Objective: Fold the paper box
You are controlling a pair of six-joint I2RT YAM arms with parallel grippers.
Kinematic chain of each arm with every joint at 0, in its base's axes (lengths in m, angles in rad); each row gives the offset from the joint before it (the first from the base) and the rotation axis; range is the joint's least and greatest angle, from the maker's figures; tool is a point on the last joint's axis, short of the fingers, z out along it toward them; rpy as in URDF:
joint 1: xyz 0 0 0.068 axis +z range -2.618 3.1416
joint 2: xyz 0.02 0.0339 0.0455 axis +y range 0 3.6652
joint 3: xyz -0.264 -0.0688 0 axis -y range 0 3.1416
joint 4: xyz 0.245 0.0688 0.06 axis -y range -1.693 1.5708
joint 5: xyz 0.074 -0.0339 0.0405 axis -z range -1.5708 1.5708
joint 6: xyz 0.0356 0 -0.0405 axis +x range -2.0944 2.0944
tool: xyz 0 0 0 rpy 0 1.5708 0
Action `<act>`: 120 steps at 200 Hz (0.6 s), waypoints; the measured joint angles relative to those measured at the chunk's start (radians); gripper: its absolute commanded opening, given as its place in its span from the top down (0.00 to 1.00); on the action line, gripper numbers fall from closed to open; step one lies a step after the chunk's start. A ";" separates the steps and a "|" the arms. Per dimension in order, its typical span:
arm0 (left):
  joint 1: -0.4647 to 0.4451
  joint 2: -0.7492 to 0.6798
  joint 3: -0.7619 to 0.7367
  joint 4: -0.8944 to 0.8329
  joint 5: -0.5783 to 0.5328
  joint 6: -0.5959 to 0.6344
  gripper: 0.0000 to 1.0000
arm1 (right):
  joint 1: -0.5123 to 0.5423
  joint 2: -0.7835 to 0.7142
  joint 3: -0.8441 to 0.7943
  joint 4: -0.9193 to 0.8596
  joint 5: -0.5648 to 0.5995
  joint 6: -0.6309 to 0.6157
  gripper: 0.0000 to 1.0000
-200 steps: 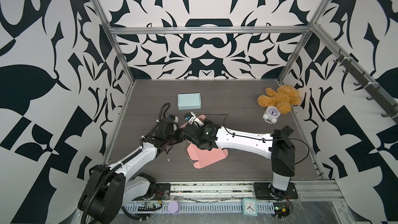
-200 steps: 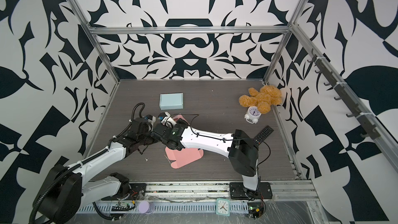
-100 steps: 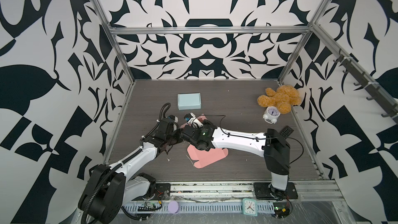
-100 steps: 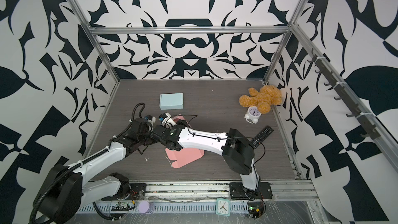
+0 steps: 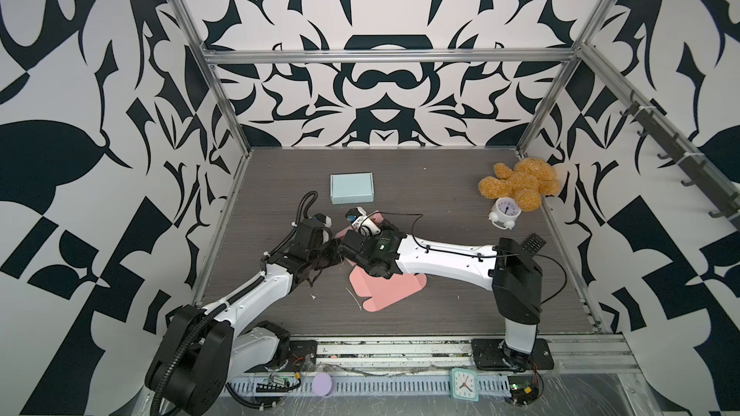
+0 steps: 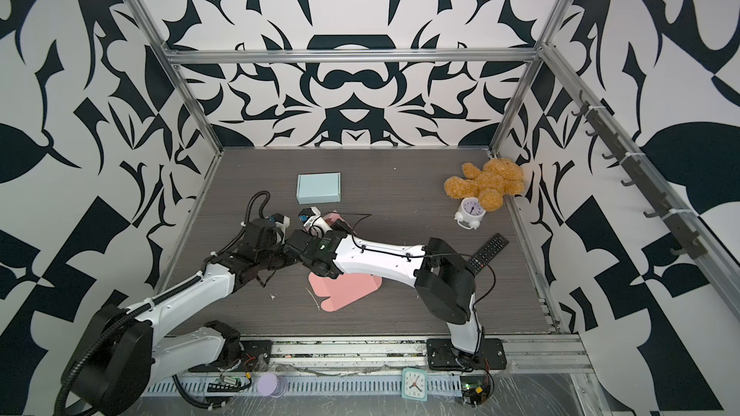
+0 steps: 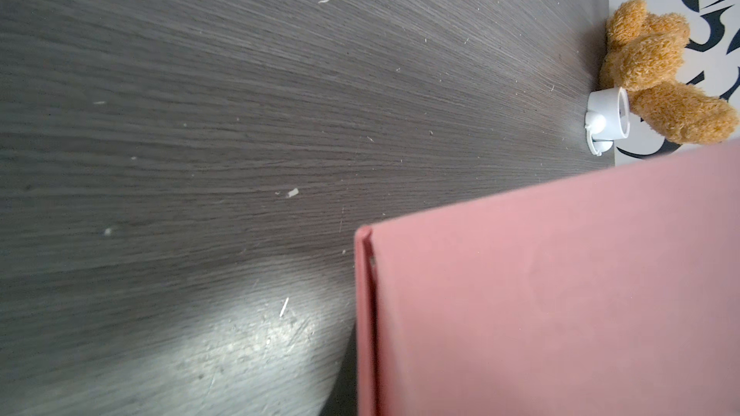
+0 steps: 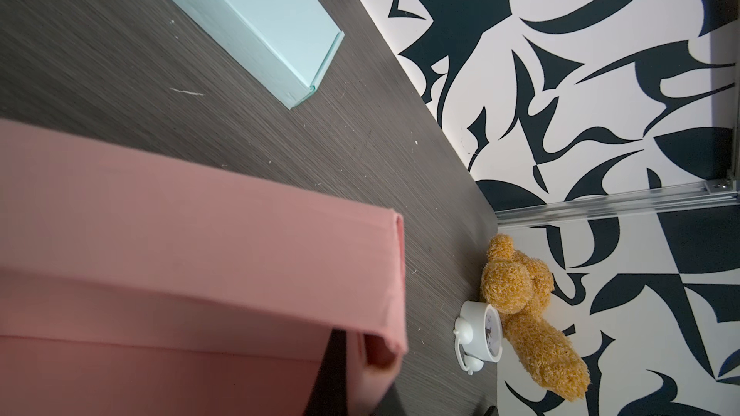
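The pink paper box [image 5: 384, 292] is partly folded, its walls raised off the dark table, part of it hidden under my right forearm in both top views. A raised pink panel [image 7: 560, 294] fills much of the left wrist view and hides that gripper's fingers. My left gripper [image 5: 334, 258] and right gripper [image 5: 347, 248] are shut on different parts of the box, the right one higher and further back. In the right wrist view a folded pink wall [image 8: 180, 234] hangs over a dark finger [image 8: 332, 374], with a pink flap pinched beside it.
A light blue closed box [image 5: 351, 188] sits behind the grippers. A brown teddy bear [image 5: 520, 184], a white alarm clock [image 5: 505, 213] and a black remote [image 5: 534, 242] lie at the right wall. Metal frame posts and patterned walls enclose the table.
My right arm has shifted a little to the left, toward the left gripper, and its elbow has swung slightly. The left arm has stayed put.
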 measured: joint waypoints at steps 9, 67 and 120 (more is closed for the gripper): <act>0.000 0.000 0.000 0.000 0.000 -0.001 1.00 | 0.000 0.004 0.003 -0.001 0.003 0.001 0.94; 0.000 0.000 0.002 0.003 -0.002 0.002 1.00 | 0.003 0.011 0.005 -0.016 0.012 -0.011 0.80; -0.001 0.000 0.011 0.007 -0.006 0.005 1.00 | 0.007 0.003 -0.001 -0.013 0.016 -0.016 0.72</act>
